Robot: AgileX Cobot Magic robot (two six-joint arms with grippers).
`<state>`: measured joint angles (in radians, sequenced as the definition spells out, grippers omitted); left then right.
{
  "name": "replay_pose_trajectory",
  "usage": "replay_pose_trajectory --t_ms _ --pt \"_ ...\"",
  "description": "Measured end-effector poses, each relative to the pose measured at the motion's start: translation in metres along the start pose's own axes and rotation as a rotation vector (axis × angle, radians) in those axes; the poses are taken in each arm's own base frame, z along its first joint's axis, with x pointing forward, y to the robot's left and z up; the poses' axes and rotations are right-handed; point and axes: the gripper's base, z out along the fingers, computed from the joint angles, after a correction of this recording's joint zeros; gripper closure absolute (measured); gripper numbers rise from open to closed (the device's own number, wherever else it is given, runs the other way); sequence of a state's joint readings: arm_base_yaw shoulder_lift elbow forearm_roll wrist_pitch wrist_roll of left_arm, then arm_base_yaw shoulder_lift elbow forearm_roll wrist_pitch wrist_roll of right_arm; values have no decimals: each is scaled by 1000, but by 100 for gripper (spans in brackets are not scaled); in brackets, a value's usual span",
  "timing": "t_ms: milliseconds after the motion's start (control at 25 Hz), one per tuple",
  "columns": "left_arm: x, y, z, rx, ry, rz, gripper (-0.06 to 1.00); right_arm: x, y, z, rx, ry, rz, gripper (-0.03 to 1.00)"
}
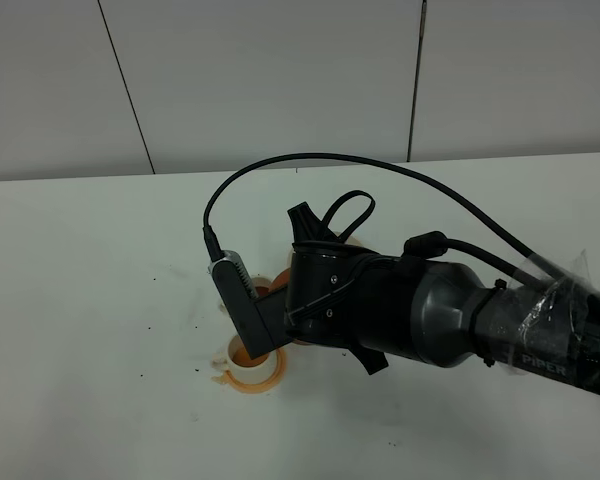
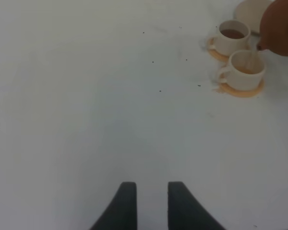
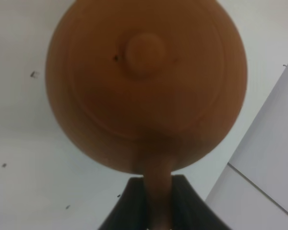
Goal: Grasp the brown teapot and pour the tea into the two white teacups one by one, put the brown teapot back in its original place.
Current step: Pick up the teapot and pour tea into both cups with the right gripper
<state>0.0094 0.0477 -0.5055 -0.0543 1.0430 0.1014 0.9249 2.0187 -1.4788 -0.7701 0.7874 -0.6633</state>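
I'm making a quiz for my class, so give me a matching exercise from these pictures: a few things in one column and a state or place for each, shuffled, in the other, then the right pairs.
Things:
1. brown teapot
2. farther white teacup
3. nearer white teacup
4. left tool

States or places:
A. high over bare table, holding nothing
B. brown tea inside, on an orange coaster
C. handle clamped in the right tool
D. right below the teapot's edge

Pairs: 1-C, 2-B, 3-D, 4-A

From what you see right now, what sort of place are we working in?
Probably a lab test bench, not a kitchen: a bare white table, plain grey wall panels behind it, and only a tea set, the teacups and brown teapot.
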Motion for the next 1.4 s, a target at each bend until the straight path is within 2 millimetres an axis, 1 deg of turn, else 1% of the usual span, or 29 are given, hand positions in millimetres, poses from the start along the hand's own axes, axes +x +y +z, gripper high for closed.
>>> replay_pose_trajectory --t_ms 200,440,1400 --pt "0 0 0 0 0 0 71 0 0 0 4 5 -8 87" --pt "0 0 0 0 0 0 71 -6 1 -4 14 3 -28 87" --pt "0 0 0 0 0 0 71 -8 0 -5 29 15 -47 87"
